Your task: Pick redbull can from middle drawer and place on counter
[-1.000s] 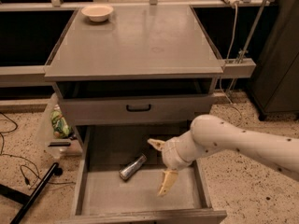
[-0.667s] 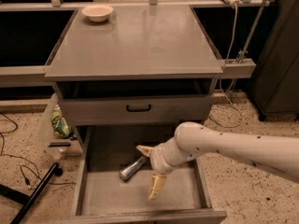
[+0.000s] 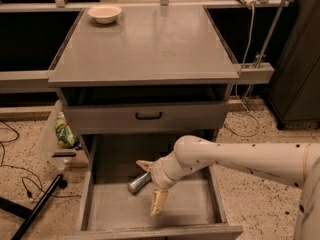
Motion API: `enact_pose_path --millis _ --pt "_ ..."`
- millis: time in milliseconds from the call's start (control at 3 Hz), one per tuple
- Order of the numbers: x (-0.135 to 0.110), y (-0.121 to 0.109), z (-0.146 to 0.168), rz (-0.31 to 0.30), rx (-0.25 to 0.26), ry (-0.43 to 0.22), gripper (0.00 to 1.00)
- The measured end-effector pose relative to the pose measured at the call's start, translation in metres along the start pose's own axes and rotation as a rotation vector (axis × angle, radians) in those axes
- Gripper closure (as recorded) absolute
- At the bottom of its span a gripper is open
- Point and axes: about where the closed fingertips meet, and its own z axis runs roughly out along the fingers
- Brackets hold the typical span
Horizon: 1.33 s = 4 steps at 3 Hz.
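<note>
Grey sheet metal is filling the bottom of the frame, where the wide grey metal middle drawer (image 3: 115, 208) is standing pulled out, showing its flat floor and low side walls. Over that floor, just right of centre, the cream two-finger pincer (image 3: 151, 184) is hanging at the end of a white speckled arm (image 3: 240, 159) that is reaching in from the lower right. Its fingers are spread and released, one pointing left and the other pointing down toward the drawer's front lip, so it is gripping nothing.

The small slim shiny silver redbull can (image 3: 138, 183) is lying on its side on the drawer floor, with its right end at the mouth of those spread fingers. Its long axis is running from lower left to upper right of the frame, and I cannot tell which end is the top. For a sound grasp, the fingers are likely needing to straddle the round body across that axis, near its middle, before closing, because a can lying like this is apt to roll.

Farther back, a grey drawer front with a black handle (image 3: 148, 116) is sitting below the large flat glossy grey desk (image 3: 150, 49). A cream bowl (image 3: 104, 13) is resting at the desk's upper left.
</note>
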Motion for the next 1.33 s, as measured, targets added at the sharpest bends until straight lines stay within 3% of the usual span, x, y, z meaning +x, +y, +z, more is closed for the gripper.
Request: enact_pose_path --millis 333,667,1000,1333 --pt "0.006 -0.021 0.019 -0.064 0.022 0.048 0.00" --pt "0.019 -0.046 0.030 -0.107 0.112 0.068 0.00" --pt "0.050 -0.056 0.044 -0.131 0.177 0.081 0.00" --pt "0.050 -0.056 0.044 -0.131 0.177 0.081 0.00"
